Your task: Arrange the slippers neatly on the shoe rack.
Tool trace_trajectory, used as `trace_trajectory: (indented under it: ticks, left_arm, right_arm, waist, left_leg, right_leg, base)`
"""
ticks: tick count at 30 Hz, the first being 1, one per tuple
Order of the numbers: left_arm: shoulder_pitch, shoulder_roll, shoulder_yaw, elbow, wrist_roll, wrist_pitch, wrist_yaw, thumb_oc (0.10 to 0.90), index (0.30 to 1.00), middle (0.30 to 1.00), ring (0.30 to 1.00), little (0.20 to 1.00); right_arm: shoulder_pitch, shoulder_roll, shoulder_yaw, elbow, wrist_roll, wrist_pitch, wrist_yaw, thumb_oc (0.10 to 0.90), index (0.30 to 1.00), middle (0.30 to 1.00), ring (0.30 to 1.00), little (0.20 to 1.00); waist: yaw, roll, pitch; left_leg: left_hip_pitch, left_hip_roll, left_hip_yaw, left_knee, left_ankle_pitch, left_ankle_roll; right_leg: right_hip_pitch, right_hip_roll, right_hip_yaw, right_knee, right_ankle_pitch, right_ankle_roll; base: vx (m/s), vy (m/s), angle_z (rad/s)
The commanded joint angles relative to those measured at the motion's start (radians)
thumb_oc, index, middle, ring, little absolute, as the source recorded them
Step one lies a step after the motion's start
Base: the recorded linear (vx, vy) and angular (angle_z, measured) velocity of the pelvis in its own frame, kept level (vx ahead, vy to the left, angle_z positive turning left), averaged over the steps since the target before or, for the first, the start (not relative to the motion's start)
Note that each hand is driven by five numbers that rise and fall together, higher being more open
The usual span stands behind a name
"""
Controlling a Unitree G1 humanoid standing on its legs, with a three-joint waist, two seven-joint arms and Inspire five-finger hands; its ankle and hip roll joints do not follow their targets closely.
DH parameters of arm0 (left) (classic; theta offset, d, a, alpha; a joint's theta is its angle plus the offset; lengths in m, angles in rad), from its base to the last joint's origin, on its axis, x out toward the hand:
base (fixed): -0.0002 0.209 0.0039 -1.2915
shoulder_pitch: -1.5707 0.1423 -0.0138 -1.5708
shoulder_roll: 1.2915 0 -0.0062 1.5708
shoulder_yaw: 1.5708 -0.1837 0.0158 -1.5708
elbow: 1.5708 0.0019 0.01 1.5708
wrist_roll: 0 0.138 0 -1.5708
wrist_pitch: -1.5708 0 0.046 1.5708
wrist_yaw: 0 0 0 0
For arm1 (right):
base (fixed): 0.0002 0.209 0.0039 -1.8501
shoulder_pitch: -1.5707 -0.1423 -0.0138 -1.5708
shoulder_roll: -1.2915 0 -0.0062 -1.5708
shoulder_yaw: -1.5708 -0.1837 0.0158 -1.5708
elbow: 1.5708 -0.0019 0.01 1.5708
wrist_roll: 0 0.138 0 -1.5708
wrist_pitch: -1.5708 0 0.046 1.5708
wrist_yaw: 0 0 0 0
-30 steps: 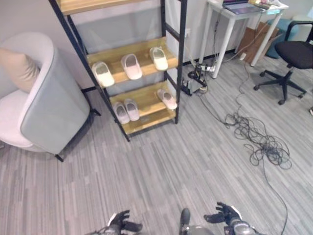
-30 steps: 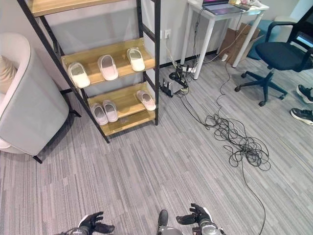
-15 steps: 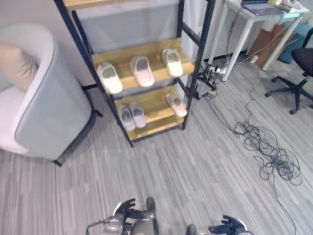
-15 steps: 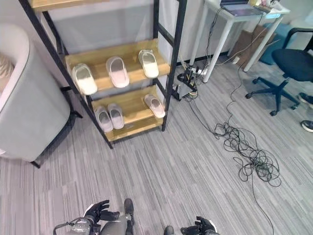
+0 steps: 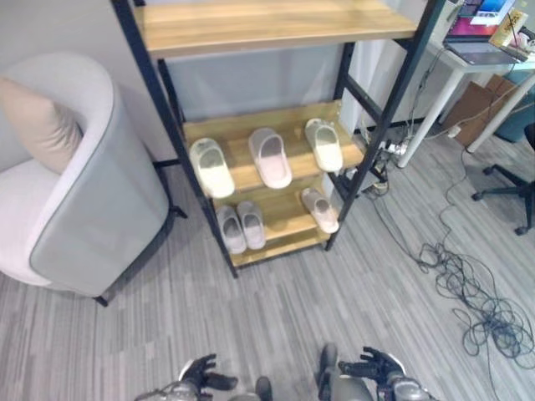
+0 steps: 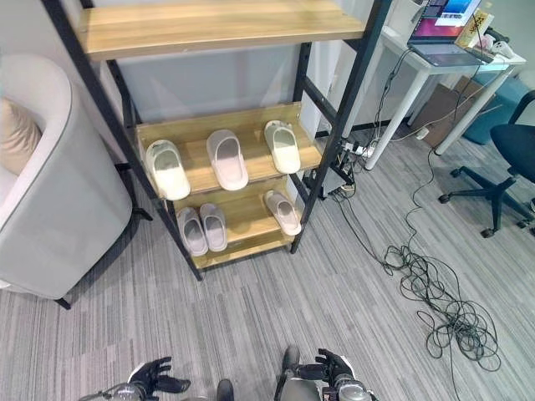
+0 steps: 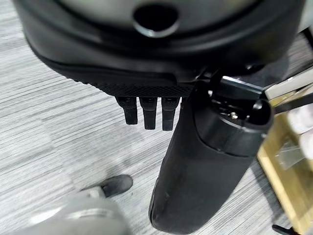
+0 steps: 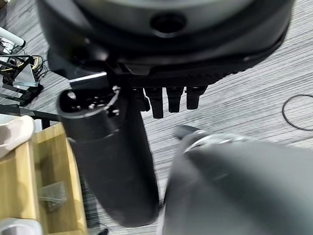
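The shoe rack [image 5: 251, 29] has a black frame and wooden shelves. Its middle shelf bears a cream slipper [image 5: 211, 167], a pink slipper [image 5: 270, 156] and another cream slipper [image 5: 323, 144], spaced apart with toes to the front. On the lower shelf a pale pair [image 5: 241, 226] lies side by side, and a single slipper [image 5: 319, 209] lies askew at the right end. My left hand [image 5: 201, 376] and right hand [image 5: 376, 368] hang low over the floor, well short of the rack. Both are open and hold nothing, which the wrist views confirm for the left hand [image 7: 161, 49] and the right hand [image 8: 166, 49].
A grey and white armchair [image 5: 92, 200] with a beige cushion [image 5: 38, 125] stands left of the rack. To the right are a white desk [image 6: 443, 63] with a laptop, an office chair [image 6: 510, 159] and a tangle of cables [image 6: 443, 301] on the grey floor.
The camera has come closer to the rack and looks higher, so the top shelf now shows. The slippers lie as before. Both hands stay low and open.
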Motion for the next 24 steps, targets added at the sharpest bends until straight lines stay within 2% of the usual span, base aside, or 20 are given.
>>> trace_trajectory:
  ticks: [1, 3, 4, 5, 6, 8, 9, 11, 13, 14, 17, 20, 21, 24]
  left_arm:
    - [-0.027, 0.0, -0.016, -0.034, 0.041, -0.033, 0.001, 0.8, 0.9, 0.9, 0.9, 0.9]
    - [-0.029, -0.002, -0.022, -0.029, 0.049, -0.032, 0.0, 0.8, 0.9, 0.9, 0.9, 0.9]
    - [-0.025, -0.006, -0.027, -0.025, 0.056, -0.026, -0.005, 0.8, 0.9, 0.9, 0.9, 0.9]
    - [-0.025, -0.006, -0.027, -0.025, 0.056, -0.026, -0.005, 0.8, 0.9, 0.9, 0.9, 0.9]
    - [-0.028, -0.009, -0.031, -0.021, 0.055, -0.024, -0.007, 0.8, 0.9, 0.9, 0.9, 0.9]
    - [-0.037, -0.011, -0.049, -0.023, 0.063, -0.023, -0.01, 0.8, 0.9, 0.9, 0.9, 0.9]
    - [-0.048, -0.011, -0.063, -0.037, 0.06, -0.021, -0.011, 0.8, 0.9, 0.9, 0.9, 0.9]
    - [-0.064, -0.01, -0.075, -0.045, 0.059, -0.017, -0.012, 0.8, 0.9, 0.9, 0.9, 0.9]
    - [-0.07, -0.013, -0.083, -0.046, 0.063, -0.018, -0.013, 0.8, 0.9, 0.9, 0.9, 0.9]
    - [-0.071, -0.013, -0.088, -0.048, 0.067, -0.018, -0.012, 0.8, 0.9, 0.9, 0.9, 0.9]
    - [-0.076, -0.012, -0.094, -0.05, 0.084, -0.014, -0.012, 0.8, 0.9, 0.9, 0.9, 0.9]
    - [-0.07, -0.003, -0.099, -0.055, 0.092, -0.017, -0.009, 0.8, 0.9, 0.9, 0.9, 0.9]
    - [-0.065, -0.002, -0.098, -0.052, 0.093, -0.017, -0.009, 0.8, 0.9, 0.9, 0.9, 0.9]
    - [-0.044, 0.001, -0.079, -0.03, 0.103, -0.009, -0.007, 0.8, 0.9, 0.9, 0.9, 0.9]
  right_arm:
    - [0.032, -0.061, 0.005, -0.008, -0.008, 0.004, -0.002, 0.8, 0.9, 0.9, 0.9, 0.9]
    - [0.035, -0.063, 0.007, -0.004, -0.007, 0.001, -0.001, 0.8, 0.9, 0.9, 0.9, 0.9]
    - [0.041, -0.065, 0.005, 0.005, -0.003, 0.002, 0.001, 0.8, 0.9, 0.9, 0.9, 0.9]
    - [0.042, -0.065, 0.005, 0.005, -0.003, 0.002, 0.001, 0.8, 0.9, 0.9, 0.9, 0.9]
    - [0.04, -0.067, 0.005, 0.01, 0.002, 0.0, 0.001, 0.8, 0.9, 0.9, 0.9, 0.9]
    - [0.034, -0.073, 0.0, 0.008, 0.019, -0.011, -0.004, 0.8, 0.9, 0.9, 0.9, 0.9]
    - [0.026, -0.081, 0.0, 0.001, 0.038, -0.015, -0.006, 0.8, 0.9, 0.9, 0.9, 0.9]
    - [0.017, -0.088, 0.008, 0.007, 0.04, -0.009, -0.008, 0.8, 0.9, 0.9, 0.9, 0.9]
    - [0.015, -0.093, 0.008, 0.011, 0.045, -0.01, -0.007, 0.8, 0.9, 0.9, 0.9, 0.9]
    - [0.014, -0.095, 0.006, 0.009, 0.048, -0.011, -0.008, 0.8, 0.9, 0.9, 0.9, 0.9]
    - [0.017, -0.093, 0.009, 0.011, 0.045, -0.01, -0.014, 0.8, 0.9, 0.9, 0.9, 0.9]
    - [0.016, -0.084, 0.026, 0.008, 0.037, -0.009, -0.018, 0.8, 0.9, 0.9, 0.9, 0.9]
    - [0.019, -0.08, 0.028, 0.008, 0.033, -0.008, -0.02, 0.8, 0.9, 0.9, 0.9, 0.9]
    - [0.026, -0.071, 0.035, 0.007, 0.009, -0.006, -0.015, 0.8, 0.9, 0.9, 0.9, 0.9]
  waist:
    - [-0.019, -0.012, 0.001]
    - [-0.024, -0.008, -0.008]
    - [-0.03, 0.002, -0.029]
    - [-0.031, 0.003, -0.03]
    - [-0.033, 0.01, -0.033]
    - [-0.034, 0.015, -0.029]
    - [-0.035, 0.002, -0.014]
    - [-0.02, -0.009, 0.001]
    - [-0.011, -0.011, 0.005]
    - [-0.009, -0.012, 0.008]
    - [0.01, -0.009, 0.013]
    - [0.048, -0.008, 0.021]
    - [0.053, -0.01, 0.022]
    - [0.062, -0.015, -0.003]
  left_leg:
    - [0.038, 0.031, -0.107, 0.094, -0.159, -0.074]
    - [0.047, 0.044, -0.12, 0.092, -0.163, -0.082]
    - [0.049, 0.083, -0.134, 0.105, -0.152, -0.11]
    - [0.048, 0.085, -0.136, 0.105, -0.152, -0.111]
    - [0.038, 0.102, -0.139, 0.121, -0.13, -0.127]
    - [-0.014, 0.134, -0.132, 0.206, -0.04, -0.164]
    - [-0.09, 0.157, -0.096, 0.329, 0.024, -0.171]
    - [-0.148, 0.141, -0.083, 0.364, -0.004, -0.149]
    - [-0.191, 0.123, -0.053, 0.316, -0.043, -0.134]
    - [-0.219, 0.118, -0.029, 0.297, -0.046, -0.131]
    - [-0.309, 0.098, 0.021, 0.237, 0.018, -0.13]
    - [-0.39, 0.076, 0.01, 0.197, 0.098, -0.141]
    - [-0.406, 0.079, 0.015, 0.205, 0.107, -0.143]
    - [-0.35, 0.075, 0.016, 0.17, 0.082, -0.118]
  right_leg:
    - [0.029, 0.041, 0.071, 0.043, 0.025, 0.009]
    - [0.034, 0.05, 0.065, 0.052, 0.02, 0.002]
    - [0.049, 0.069, 0.05, 0.062, 0.001, -0.017]
    - [0.049, 0.07, 0.048, 0.061, 0.0, -0.017]
    - [0.062, 0.075, 0.032, 0.054, -0.008, -0.026]
    - [0.103, 0.087, 0.004, 0.033, -0.027, -0.048]
    - [0.14, 0.085, -0.012, 0.015, -0.042, -0.073]
    - [0.176, 0.091, -0.015, 0.002, -0.066, -0.088]
    - [0.201, 0.093, -0.029, -0.01, -0.09, -0.088]
    - [0.21, 0.093, -0.035, -0.014, -0.1, -0.089]
    - [0.252, 0.118, -0.038, -0.033, -0.129, -0.096]
    - [0.309, 0.158, -0.008, -0.042, -0.163, -0.102]
    - [0.322, 0.162, 0.0, -0.039, -0.171, -0.104]
    - [0.352, 0.165, 0.018, -0.023, -0.197, -0.09]
  base:
    - [0.42, -0.206, 0.78]
    - [0.23, -0.16, 1.0]
    - [0.19, -0.152, 0.91]
    - [0.25, -0.222, 0.95]
    - [0.12, -0.138, 0.7]
    - [0.16, -0.221, 0.41]
    - [0.15, -0.241, 0.31]
    - [0.15, -0.177, 0.36]
    - [0.17, -0.074, 0.05]
    - [0.16, -0.024, 0.26]
    - [0.2, -0.008, 0.32]
    - [0.26, 0.008, 0.06]
    - [0.26, 0.066, -0.05]
    - [0.28, 0.13, -0.37]
